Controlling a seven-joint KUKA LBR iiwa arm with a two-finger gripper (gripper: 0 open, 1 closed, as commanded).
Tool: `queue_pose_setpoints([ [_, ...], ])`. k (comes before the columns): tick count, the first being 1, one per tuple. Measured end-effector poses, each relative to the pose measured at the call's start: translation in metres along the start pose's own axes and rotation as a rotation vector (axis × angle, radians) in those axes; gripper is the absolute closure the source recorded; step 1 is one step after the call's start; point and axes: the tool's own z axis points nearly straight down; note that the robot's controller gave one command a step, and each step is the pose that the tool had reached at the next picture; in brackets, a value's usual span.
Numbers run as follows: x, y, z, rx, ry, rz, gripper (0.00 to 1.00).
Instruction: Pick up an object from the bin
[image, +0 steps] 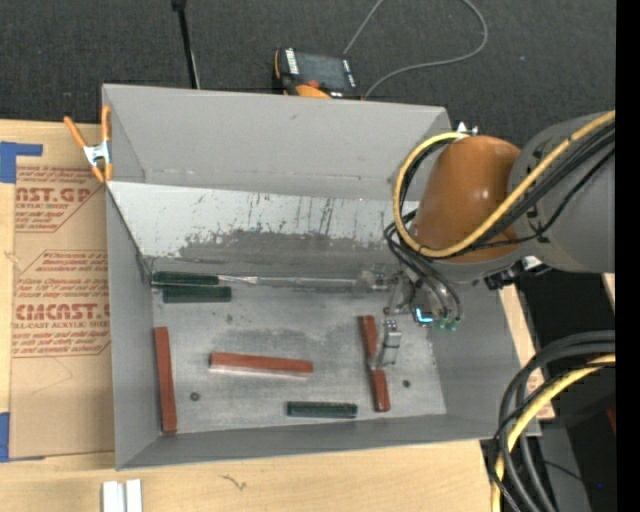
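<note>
Lying under claw (388, 347): red bar (381, 392).

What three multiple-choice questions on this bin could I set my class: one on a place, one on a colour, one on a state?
1. Where is the pincer?
A) at the left wall
B) over the right part of the bin floor, above a red-brown stick
C) outside the bin

2. What colour is the short stick lying crosswise near the wall at the bottom of the view?
A) dark green
B) yellow
C) white

3. How does the long stick by the left wall lie?
A) on end
B) flat on the floor
C) leaning on another stick

Key: 1 B, it hangs above the red-brown stick at the right; 2 A, it looks dark green against the grey floor; 3 B, its whole length rests on the floor.
</note>
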Motion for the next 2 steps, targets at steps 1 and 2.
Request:
queue_pose_setpoints([
  [1,0.049,-0.035,0.047,0.001,0.002,0.029,0.0],
  [2,0.053,-0.032,0.062,-0.002,-0.004,0.394,0.0],
])
